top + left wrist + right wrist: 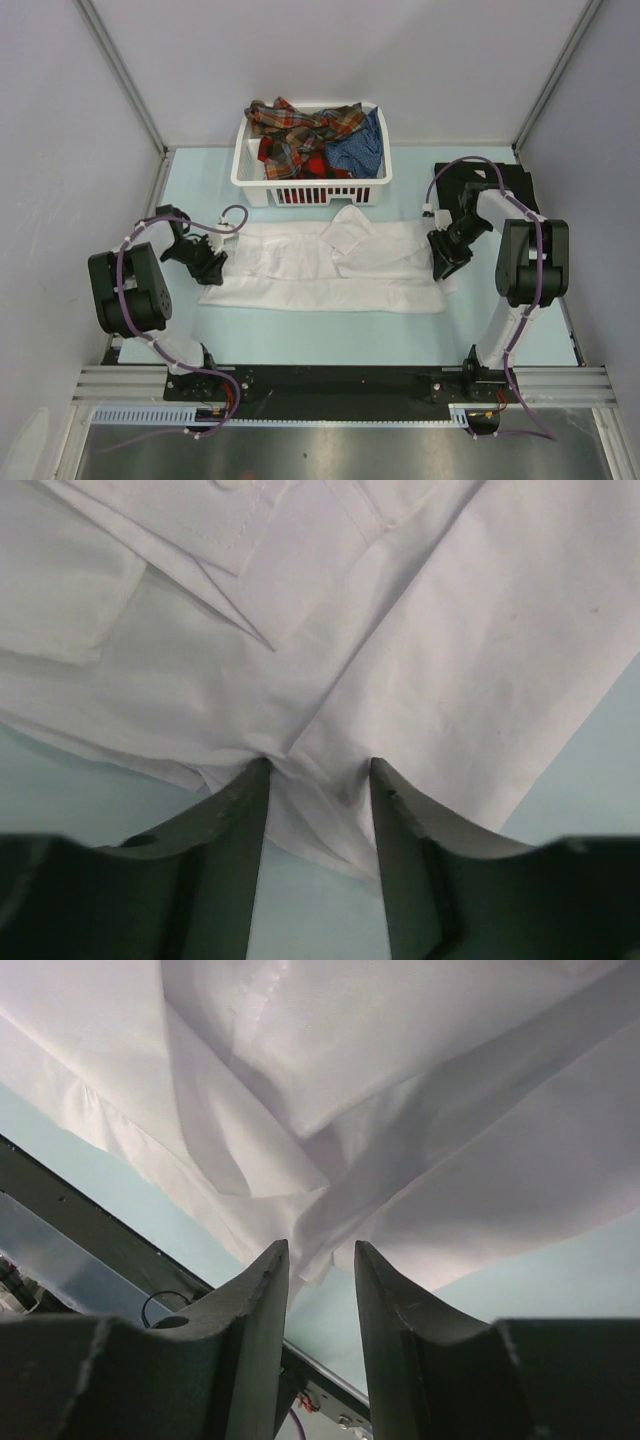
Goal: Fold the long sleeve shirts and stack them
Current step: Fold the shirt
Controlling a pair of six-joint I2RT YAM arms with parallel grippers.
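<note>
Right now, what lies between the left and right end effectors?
The white shirt, spread flat, fills the stretch from the left end effector to the right end effector. The top external view shows it.

The left gripper is closing on a bunched fold of the white shirt between its dark fingers, and creases fan out from the tips. Stitched layers overlap at top left. The pale green table shows at both lower sides.
</note>
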